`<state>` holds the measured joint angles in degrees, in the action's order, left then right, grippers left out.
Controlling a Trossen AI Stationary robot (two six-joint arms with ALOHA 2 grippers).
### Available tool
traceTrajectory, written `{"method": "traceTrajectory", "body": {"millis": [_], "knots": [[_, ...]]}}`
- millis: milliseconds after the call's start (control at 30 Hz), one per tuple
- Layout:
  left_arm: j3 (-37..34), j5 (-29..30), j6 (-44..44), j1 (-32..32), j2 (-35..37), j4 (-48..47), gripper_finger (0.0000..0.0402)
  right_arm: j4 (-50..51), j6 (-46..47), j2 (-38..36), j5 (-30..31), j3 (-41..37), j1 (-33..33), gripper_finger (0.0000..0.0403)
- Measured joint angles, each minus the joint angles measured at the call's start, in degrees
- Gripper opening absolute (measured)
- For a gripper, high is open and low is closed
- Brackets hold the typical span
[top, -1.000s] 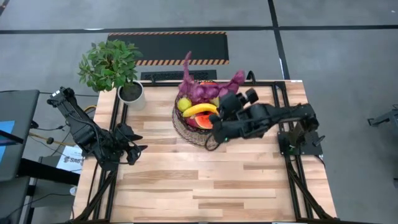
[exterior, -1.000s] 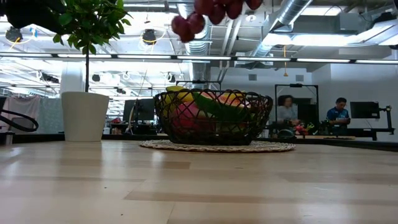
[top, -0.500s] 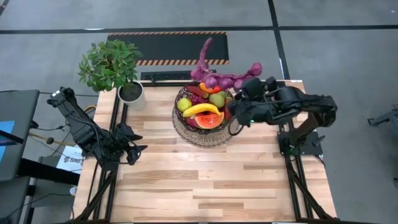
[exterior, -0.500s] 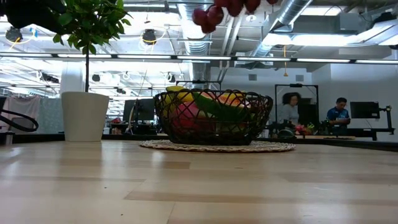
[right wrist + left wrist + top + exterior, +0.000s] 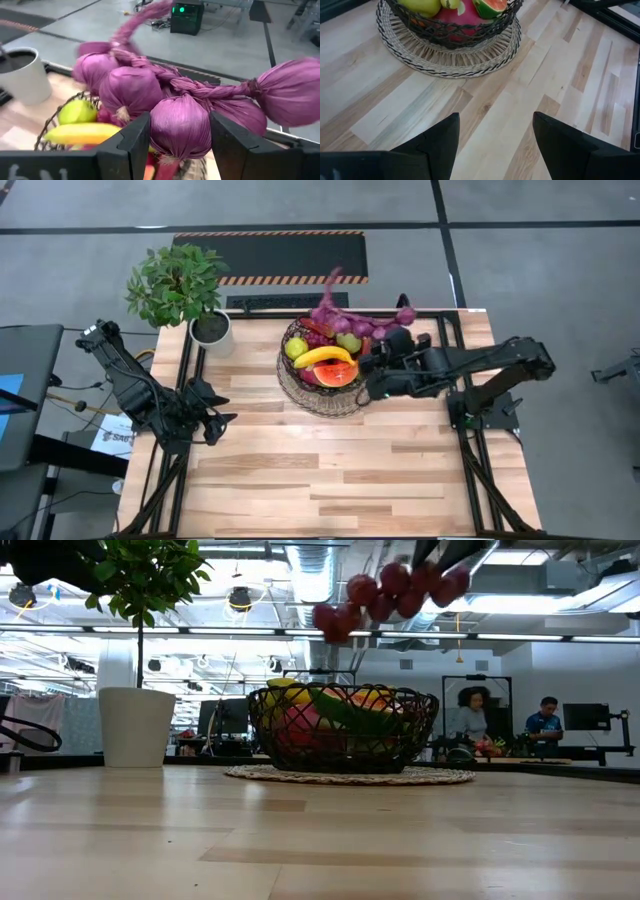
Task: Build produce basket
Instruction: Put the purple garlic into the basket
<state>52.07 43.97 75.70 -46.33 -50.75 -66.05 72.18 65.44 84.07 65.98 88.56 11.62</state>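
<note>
The dark wire basket sits on a round woven mat at the table's far middle. It holds a banana, a watermelon slice and green fruit. My right gripper hovers over the basket's far right rim, shut on the purple string of bulbs. In the low view the bulbs hang in the air above the basket. My left gripper waits open at the table's left edge, over bare wood. My right gripper pinches one bulb near the middle of the purple string between its two fingers. The fingers reach roughly level from the table's right. The string is lifted clear of the basket, and its other bulbs and braided tail stretch out beyond the fingers.
A leafy potted plant in a white pot stands at the far left corner, beside the basket. The table's near half is bare wood. People show in the room behind.
My right gripper, shut on the purple string all along, swung from over the basket toward the table's far right corner and then came down. The bulbs shifted right and now hang lower, closer above the basket.
</note>
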Motion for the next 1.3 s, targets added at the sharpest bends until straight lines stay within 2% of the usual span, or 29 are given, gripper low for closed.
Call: {"method": "traceTrajectory", "body": {"millis": [233, 400, 633, 967, 1233, 1300], "knots": [[0.0, 0.0, 0.3, 0.0, 0.0, 0.0, 0.0237, -17.6, -4.3, 1.7, -0.3, -5.7, -4.0, 0.0192], [0.0, -0.3, 0.3, 0.0, 0.0, 0.0, 0.0237, -26.6, -12.2, 2.5, -6.2, -8.8, -4.3, 0.0195], [0.0, -0.2, 0.6, 0.0, 0.0, 0.0, 0.0237, -37.9, -18.7, 2.5, -9.6, -15.2, -3.4, 0.0190], [0.0, -0.1, 0.6, 0.0, 0.0, 0.0, 0.0237, -48.8, -22.0, 2.5, -16.1, -23.6, -2.7, 0.0192], [0.0, -0.1, 0.6, 0.0, 0.0, 0.0, 0.0237, -49.1, -25.4, 2.5, -18.3, -26.5, -0.8, 0.0193], [0.0, 0.0, 0.6, 0.0, 0.0, 0.0, 0.0237, -49.2, -26.7, 2.5, -20.9, -27.0, -0.7, 0.0193]]}}
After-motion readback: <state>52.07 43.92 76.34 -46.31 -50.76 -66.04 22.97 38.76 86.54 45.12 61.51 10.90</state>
